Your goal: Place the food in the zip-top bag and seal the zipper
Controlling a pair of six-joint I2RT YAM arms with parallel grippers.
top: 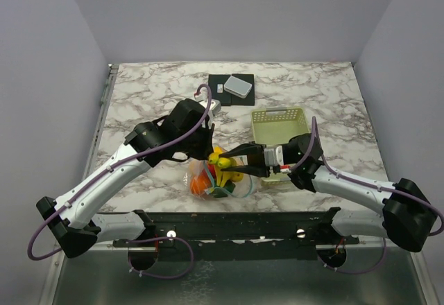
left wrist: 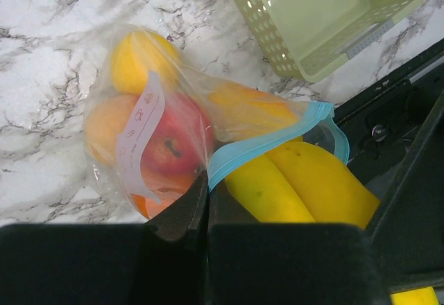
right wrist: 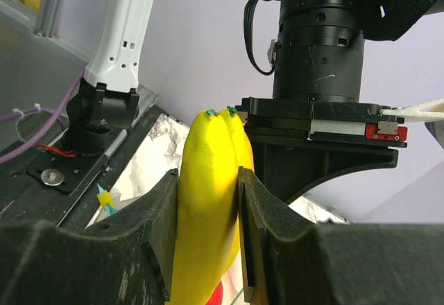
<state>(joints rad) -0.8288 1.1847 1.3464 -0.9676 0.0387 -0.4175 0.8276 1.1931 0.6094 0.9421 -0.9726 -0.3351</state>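
Left gripper (left wrist: 202,204): fingers pressed together, pinching the rim of the zip-top bag (left wrist: 142,93) right where the zipper (left wrist: 258,145) ends.
Right gripper (right wrist: 207,180): closed on the banana (right wrist: 212,142), one finger flat against each side, reaching in from the right at the bag's mouth.
Banana: a joined yellow pair with green tips, held clear of the table (top: 149,90); in the left wrist view one end passes under the blue strip into the bag's opening, and the rest sticks out towards the right gripper.
Zip-top bag: clear and crinkled, lying on the marble near the front edge between the two grippers, mouth held open and turned towards the right arm.
Zipper: light blue strip, unsealed, curving over the banana and looping back on the far side.
Food in bag: a red apple (left wrist: 168,147) in the middle, an orange (left wrist: 104,121) touching it on its left, a lemon (left wrist: 135,57) above them, and more orange-yellow fruit along the zipper side.
Basket (top: 277,115): pale yellow-green, slotted, upright, just behind the right gripper and near the bag.
Black mat (top: 216,83): at the far side of the table, well apart from the bag.
Pale box (top: 238,85): resting on the mat.
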